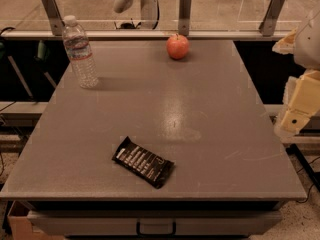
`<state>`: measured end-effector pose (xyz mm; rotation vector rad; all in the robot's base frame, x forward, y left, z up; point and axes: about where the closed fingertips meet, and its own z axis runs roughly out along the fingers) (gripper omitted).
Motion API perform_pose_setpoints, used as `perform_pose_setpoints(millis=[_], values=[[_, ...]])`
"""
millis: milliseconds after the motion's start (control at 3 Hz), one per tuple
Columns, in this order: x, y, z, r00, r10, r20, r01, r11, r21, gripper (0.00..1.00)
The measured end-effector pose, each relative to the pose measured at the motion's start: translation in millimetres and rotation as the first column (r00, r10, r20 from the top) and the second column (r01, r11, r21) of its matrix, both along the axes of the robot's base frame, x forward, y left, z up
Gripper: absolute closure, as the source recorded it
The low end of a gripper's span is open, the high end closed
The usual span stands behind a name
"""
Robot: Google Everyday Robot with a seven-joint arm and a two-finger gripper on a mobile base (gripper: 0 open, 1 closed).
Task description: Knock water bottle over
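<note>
At far left the bottle [80, 51] stands upright. Gripper [299, 109] at right edge, open. Its crossing could strike the apple [177, 46].

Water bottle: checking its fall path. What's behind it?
A metal bracket and the back rail; the water bottle hides part of the rail. The gripper hangs by the table's right edge.

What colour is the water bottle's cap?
White cap on the water bottle, camera view. The gripper hangs right of the table.
</note>
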<state>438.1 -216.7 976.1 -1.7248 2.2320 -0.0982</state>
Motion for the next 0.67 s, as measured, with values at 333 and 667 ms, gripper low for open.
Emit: perform_pose_setpoints(millis=[333, 667], values=[[0.0, 0.0, 0.0, 1.0, 0.0, 0.0, 0.0, 1.0, 0.0, 0.0], [10.9, 14.5, -0.9, 0.9999, 0.0, 0.012, 0.0, 0.998, 0.056, 0.0]])
